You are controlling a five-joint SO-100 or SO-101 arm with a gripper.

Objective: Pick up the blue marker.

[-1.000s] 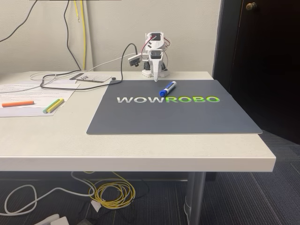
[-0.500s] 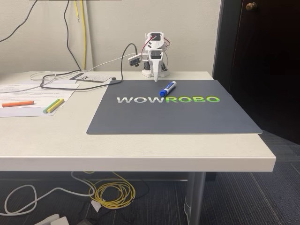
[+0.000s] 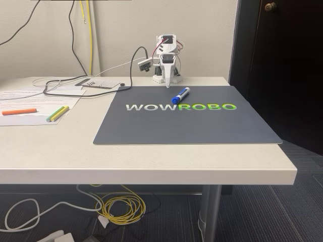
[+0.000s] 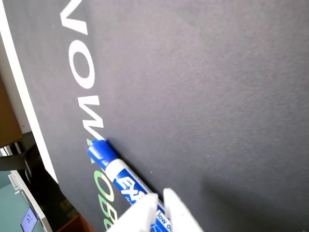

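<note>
Blue-capped white-barrel marker (image 4: 126,182) lies flat on dark grey rubbery mat (image 3: 202,123), just ahead of white two-finger gripper (image 3: 168,83), slightly to its right in fixed view. Wrist view: fingertips (image 4: 145,210) nearly together, thin gap, holding nothing; barrel passes right under tips. Judgement: spread jaws first, straddle barrel mid-length, square to its axis, descend, then close. Count: one blue marker, one orange (image 3: 19,111), one green (image 3: 54,113), one yellow (image 3: 60,114), far off to side.
</note>
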